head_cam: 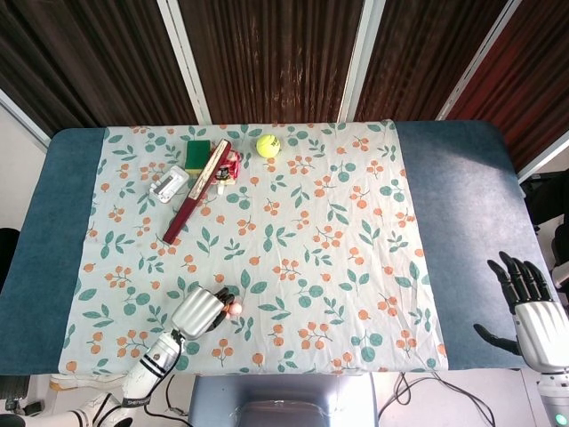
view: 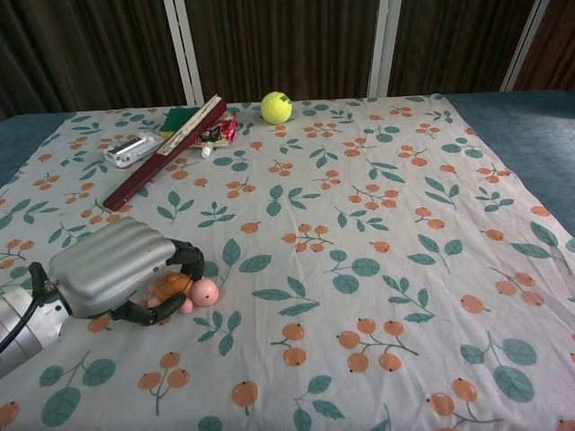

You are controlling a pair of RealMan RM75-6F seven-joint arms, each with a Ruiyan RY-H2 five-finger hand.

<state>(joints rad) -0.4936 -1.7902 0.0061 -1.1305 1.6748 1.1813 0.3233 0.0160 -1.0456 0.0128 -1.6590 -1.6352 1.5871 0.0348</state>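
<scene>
A small toy turtle [view: 189, 291] with an orange shell and pink head lies on the flowered cloth near the front left. My left hand [view: 121, 269] has its fingers curled over and around the turtle, gripping it against the cloth; in the head view the left hand [head_cam: 203, 310] covers most of the turtle [head_cam: 234, 308]. My right hand [head_cam: 532, 307] hovers with fingers spread off the cloth at the table's right front corner, holding nothing and far from every object.
At the back left lie a dark red folded fan [head_cam: 197, 190], a green sponge block [head_cam: 197, 153], a white device [head_cam: 168, 184], a small red packet [head_cam: 232, 165] and a yellow tennis ball [head_cam: 268, 145]. Blue table surface [head_cam: 458, 196] flanks the cloth.
</scene>
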